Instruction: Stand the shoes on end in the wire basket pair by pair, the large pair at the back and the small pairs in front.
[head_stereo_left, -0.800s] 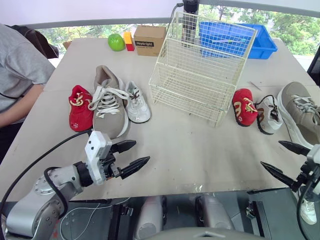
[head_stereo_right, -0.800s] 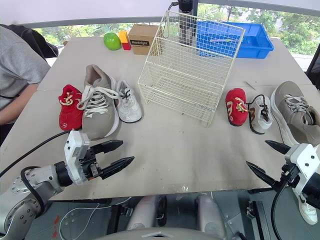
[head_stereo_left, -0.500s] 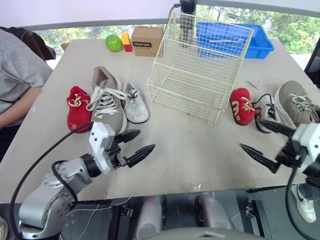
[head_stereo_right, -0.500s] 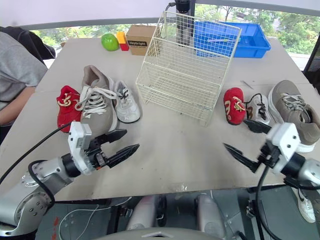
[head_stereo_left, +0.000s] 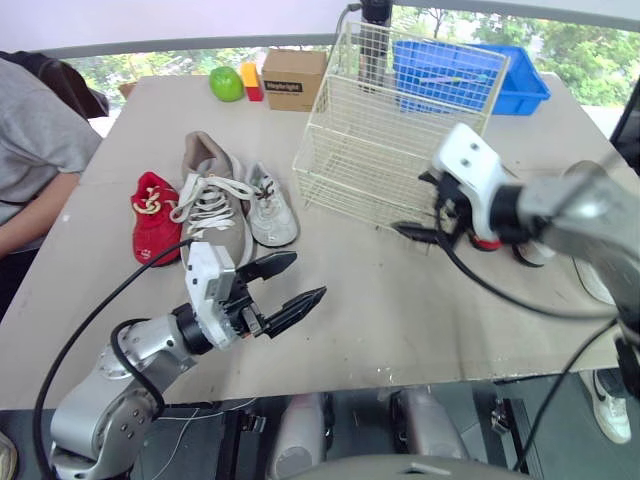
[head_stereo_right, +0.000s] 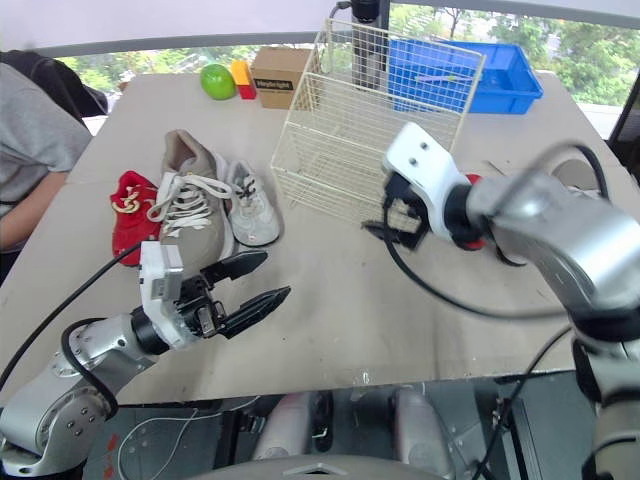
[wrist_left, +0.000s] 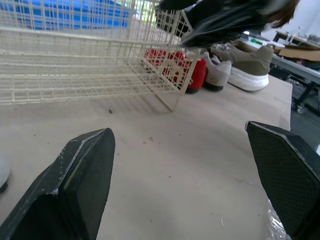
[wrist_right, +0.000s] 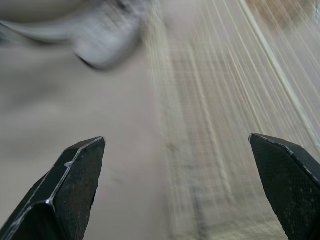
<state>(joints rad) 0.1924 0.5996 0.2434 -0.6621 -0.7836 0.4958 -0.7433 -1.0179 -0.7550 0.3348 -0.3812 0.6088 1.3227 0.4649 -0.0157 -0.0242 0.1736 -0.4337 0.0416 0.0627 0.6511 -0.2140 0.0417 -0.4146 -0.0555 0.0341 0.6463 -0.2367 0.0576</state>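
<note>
With left claw (head_stereo_left: 306, 277) and right claw (wrist_right: 176, 139) both spread empty over the counter (head_stereo_left: 380, 310), the large tan shoe (head_stereo_left: 212, 205) lies flat left of the bare basket (head_stereo_left: 400, 130), likely light and soft-topped, best pinched at its stiffer heel rim.

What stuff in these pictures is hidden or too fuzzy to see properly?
Eye views: the robot's right arm covers most of the small red shoe and its neighbours.
Right wrist view: blur smears the wire basket and a whitish shape, maybe a shoe.
Eye views: basket wires screen what's inside the blue bin.
Eye views: the left edge cuts off the person.
</note>
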